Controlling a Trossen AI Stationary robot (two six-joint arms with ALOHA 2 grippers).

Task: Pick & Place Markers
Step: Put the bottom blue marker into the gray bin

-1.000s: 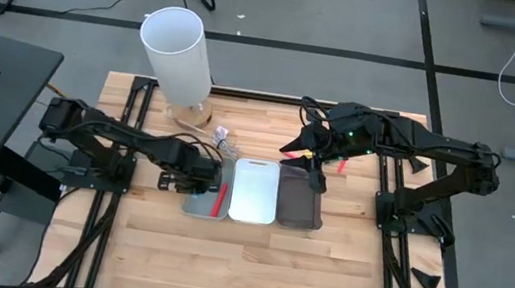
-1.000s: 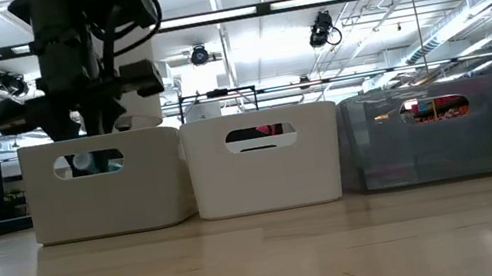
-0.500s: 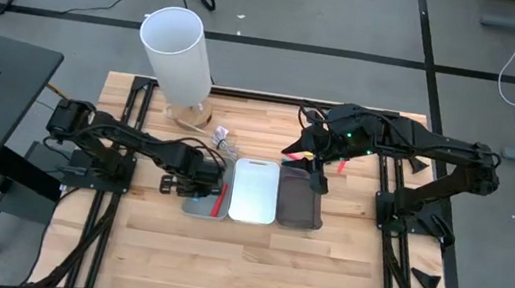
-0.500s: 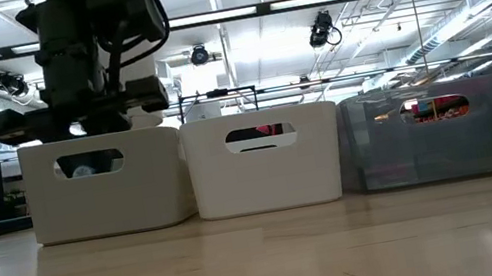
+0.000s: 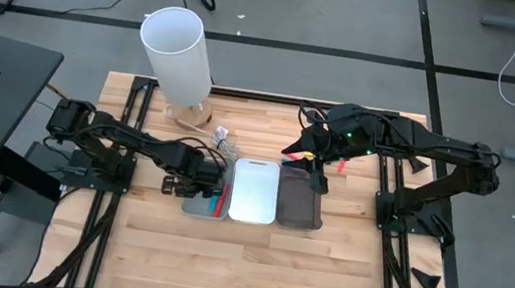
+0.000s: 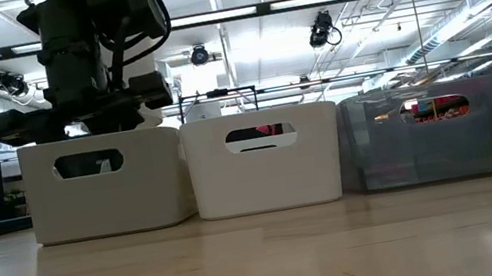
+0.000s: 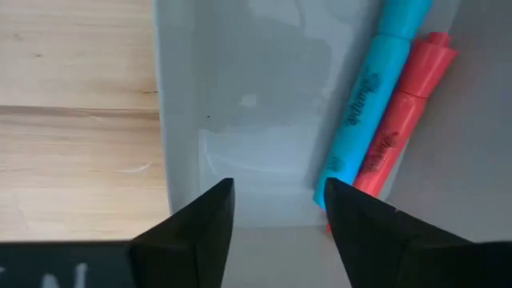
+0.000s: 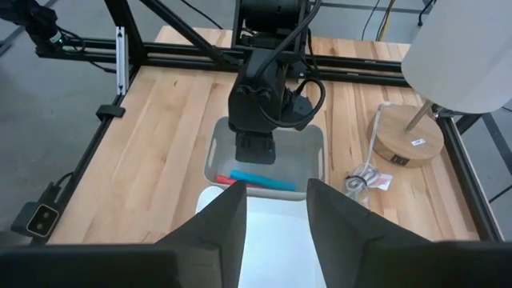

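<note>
The left fingers (image 7: 274,232) stand apart with nothing between them, over the grey tray (image 7: 240,120), whose wall lies just beyond them. A blue marker (image 7: 368,104) and a red marker (image 7: 400,120) lie side by side, touching, inside the tray beside the fingers (not between them). The right fingers (image 8: 276,228) are parted and empty above the white tray (image 5: 254,192). The white cylinder (image 5: 179,52) stands at the bench (image 5: 261,266) edge.

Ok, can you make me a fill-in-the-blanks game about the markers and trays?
1. The blue marker lies beside a ___ marker.
2. Both lie in the ___ tray of the row, seen from above.
3. The left end effector above them is ___.
4. The middle tray is ___ in colour.

Missing words: red; left; open; white
</note>
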